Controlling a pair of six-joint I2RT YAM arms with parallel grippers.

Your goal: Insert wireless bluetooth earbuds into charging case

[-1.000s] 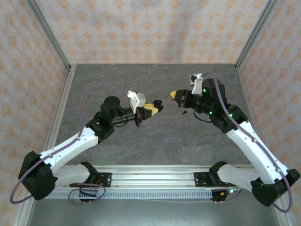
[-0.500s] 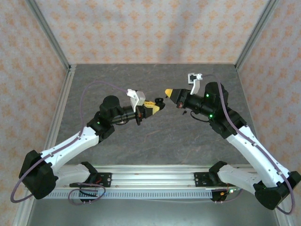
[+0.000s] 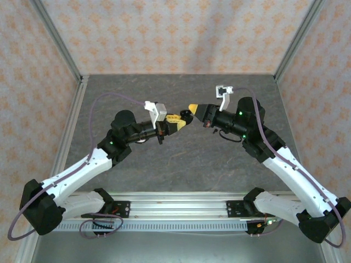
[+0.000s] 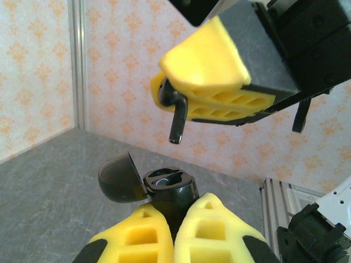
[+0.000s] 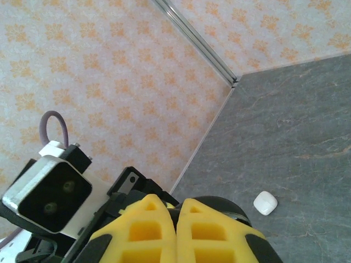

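Below, one black case (image 4: 170,187) clamped in left gripper (image 4: 174,212); above, one black earbud (image 4: 176,118) pinched in right gripper (image 4: 163,78).

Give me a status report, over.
Left gripper shut on open black case. Right gripper shut on black earbud, stem down, above the case. Path between looks clear.

Yellow pads on left gripper (image 4: 174,219) and right gripper (image 5: 176,211). Glossy black charging case (image 4: 167,186) in the left – black earbud (image 4: 176,118) in the right. White case (image 5: 265,203) just beyond the right gripper, on the grey marbled table (image 3: 181,159). Walls (image 3: 175,33) are peach with an orange floral print.
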